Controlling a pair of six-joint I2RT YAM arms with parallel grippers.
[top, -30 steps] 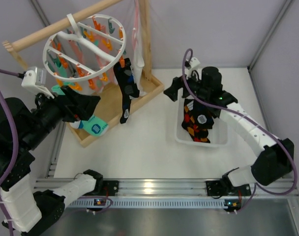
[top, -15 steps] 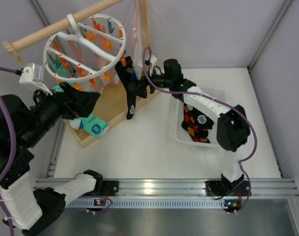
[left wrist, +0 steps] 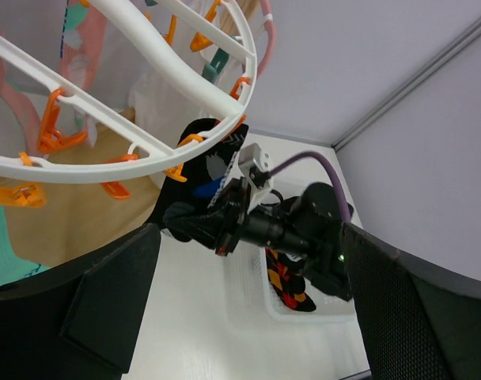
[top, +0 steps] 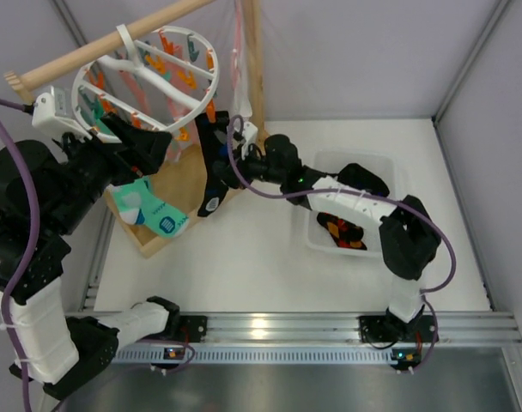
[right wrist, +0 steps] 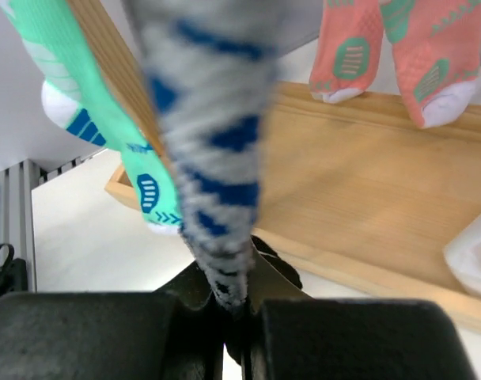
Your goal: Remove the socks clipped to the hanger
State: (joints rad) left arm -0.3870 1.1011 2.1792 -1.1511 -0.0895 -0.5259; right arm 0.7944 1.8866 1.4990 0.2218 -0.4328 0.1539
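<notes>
The hanger [top: 149, 81], a white ring with orange and teal clips, hangs from a wooden rail at the back left. A black sock with blue and grey patches [top: 215, 167] hangs clipped at the ring's right edge. My right gripper [top: 230, 163] is shut on this sock's lower part; in the right wrist view the grey-blue fabric [right wrist: 213, 158] is pinched between the fingers [right wrist: 236, 305]. My left gripper [top: 139, 150] hangs open just under the hanger [left wrist: 145, 150], holding nothing [left wrist: 252, 317]. A teal sock [top: 149, 210] and pink socks [right wrist: 399, 47] also hang there.
The wooden rail frame [top: 98, 43] stands on a wooden base [top: 188, 184]. A clear bin [top: 373, 167] at the right holds a black sock with orange-red diamonds [top: 342, 230]. The right arm stretches from the bin's side across to the hanger.
My right arm swung left from over the bin to the hanger and its jaws shut on the hanging black sock. The left arm rose slightly toward the ring, still open.
</notes>
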